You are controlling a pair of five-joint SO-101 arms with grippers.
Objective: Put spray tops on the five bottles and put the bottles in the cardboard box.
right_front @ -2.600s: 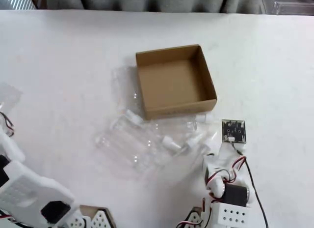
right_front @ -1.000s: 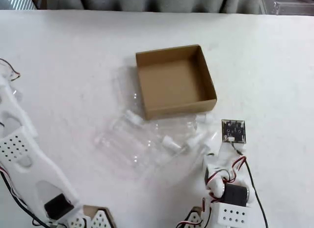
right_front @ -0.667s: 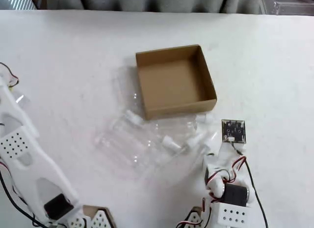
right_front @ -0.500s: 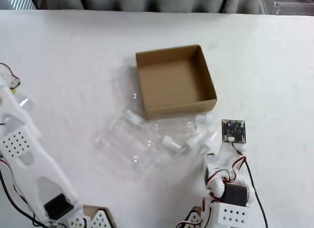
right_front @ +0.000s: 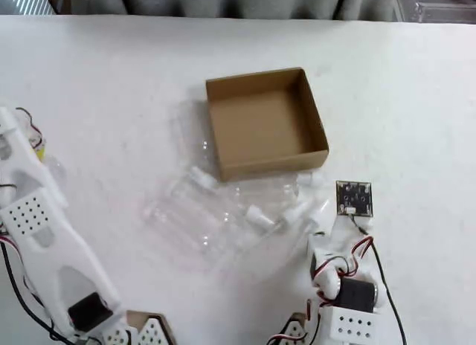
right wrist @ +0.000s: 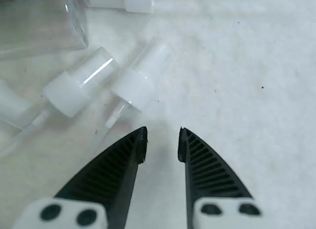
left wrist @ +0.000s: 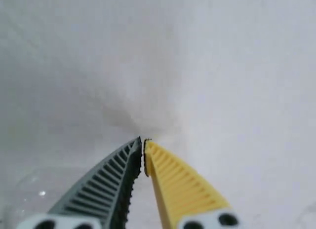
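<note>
Bottles point(right_front: 195, 211) lie on their sides in a clear heap on the tabletop point(right_front: 401, 100), just in front of the box point(right_front: 271, 165), which holds nothing. I can't make out a top fitted on any of them. Loose spray tops point(right_front: 262, 215) lie at the side of the heap nearer my right arm.

My right fingers point(right wrist: 139, 142) are parted a little with nothing between them. They hang low over the tabletop, just short of the nearest top point(right wrist: 134, 81), whose thin dip tube trails toward them. My left fingers point(left wrist: 148, 152) are clenched tip to tip on nothing, beside a stray bottle well off to the left, far from the heap.

By my reckoning the job is at its very first step, with no bottle capped or boxed. The next move calls for the right fingers to ease forward, straddle that top's white collar and close on it without bending the tube. The left must open and come across for a bottle, so that a neck is held steady for threading
</note>
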